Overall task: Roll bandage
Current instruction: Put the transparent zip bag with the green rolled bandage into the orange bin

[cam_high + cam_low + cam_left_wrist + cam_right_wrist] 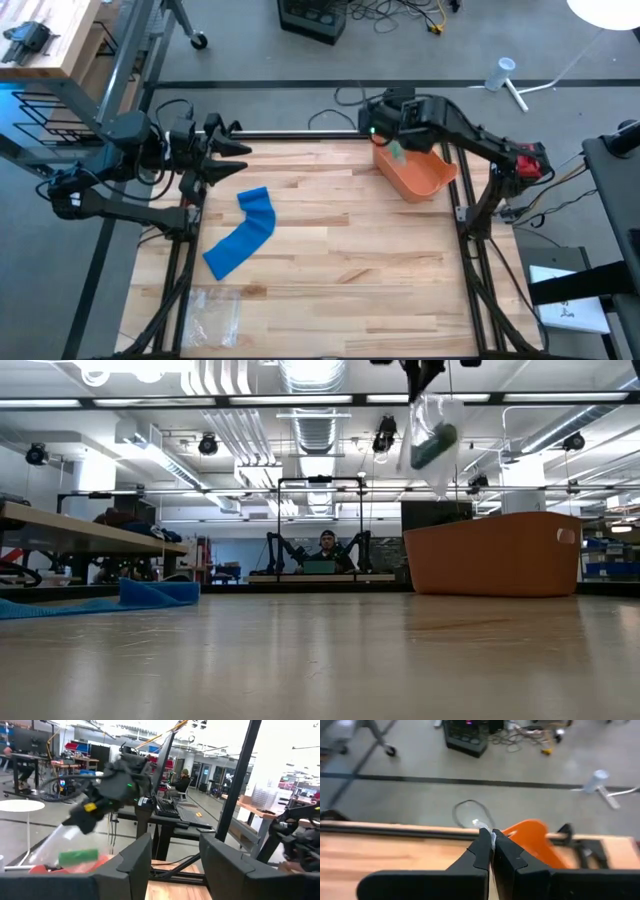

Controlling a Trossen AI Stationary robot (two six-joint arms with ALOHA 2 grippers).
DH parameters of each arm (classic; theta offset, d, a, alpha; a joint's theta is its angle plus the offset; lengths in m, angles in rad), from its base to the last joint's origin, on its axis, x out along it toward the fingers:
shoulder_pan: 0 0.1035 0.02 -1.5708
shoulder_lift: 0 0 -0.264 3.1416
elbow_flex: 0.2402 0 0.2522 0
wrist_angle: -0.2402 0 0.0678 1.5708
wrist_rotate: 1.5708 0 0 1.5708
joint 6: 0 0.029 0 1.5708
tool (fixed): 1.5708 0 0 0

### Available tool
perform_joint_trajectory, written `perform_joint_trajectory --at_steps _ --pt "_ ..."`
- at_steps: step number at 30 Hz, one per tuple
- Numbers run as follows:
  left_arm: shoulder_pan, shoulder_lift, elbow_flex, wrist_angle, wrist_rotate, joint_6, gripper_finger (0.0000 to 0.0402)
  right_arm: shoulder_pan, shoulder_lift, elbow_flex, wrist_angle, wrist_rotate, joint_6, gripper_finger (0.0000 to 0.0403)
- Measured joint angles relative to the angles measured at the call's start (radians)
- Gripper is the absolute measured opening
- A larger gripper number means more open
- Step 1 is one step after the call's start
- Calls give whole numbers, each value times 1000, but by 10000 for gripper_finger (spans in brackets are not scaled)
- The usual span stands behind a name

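Note:
The blue bandage (243, 234) lies unrolled on the wooden table toward its left side, slanting, and shows as a low blue strip (110, 598) in the low view. My left gripper (232, 152) hovers open and empty by the table's far left edge, its fingers (134, 862) level. My right gripper (385, 132) is raised over the orange bin (415, 172) at the far right, shut on a clear plastic bag (432, 445) that holds a green roll (434, 446). My right gripper pinches the clear bag's top edge (485, 826) between its two shut fingers. The fingers slant downward. The bag hangs slack below them with the green roll (79, 856) inside, lifted clear above the orange bin's far rim.
An empty clear plastic bag (215, 305) lies near the table's front left corner. The orange bin (495, 553) stands at the far right. Bare wood (350, 270) spans the middle and near part of the table.

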Motion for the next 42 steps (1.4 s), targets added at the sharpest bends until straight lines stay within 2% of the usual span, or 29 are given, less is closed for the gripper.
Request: perform_joint_trajectory --at_steps 8,17,24,30,37,42 --pt "0 -3 -1 -7 20 -24 160 -155 -1 -104 0 4 -61 2" --pt "0 1 -1 -19 22 -51 175 -289 -1 -286 -1 90 196 2" --pt "0 2 -1 -47 25 -52 182 -296 0 -441 131 170 348 2" --pt "0 2 -1 -52 24 -77 179 -308 3 -555 238 220 346 2" --pt "0 4 -1 -51 24 -115 169 -349 2 -572 206 225 344 4" --pt "0 21 -1 -50 16 -123 167 -354 7 -579 274 203 344 18"
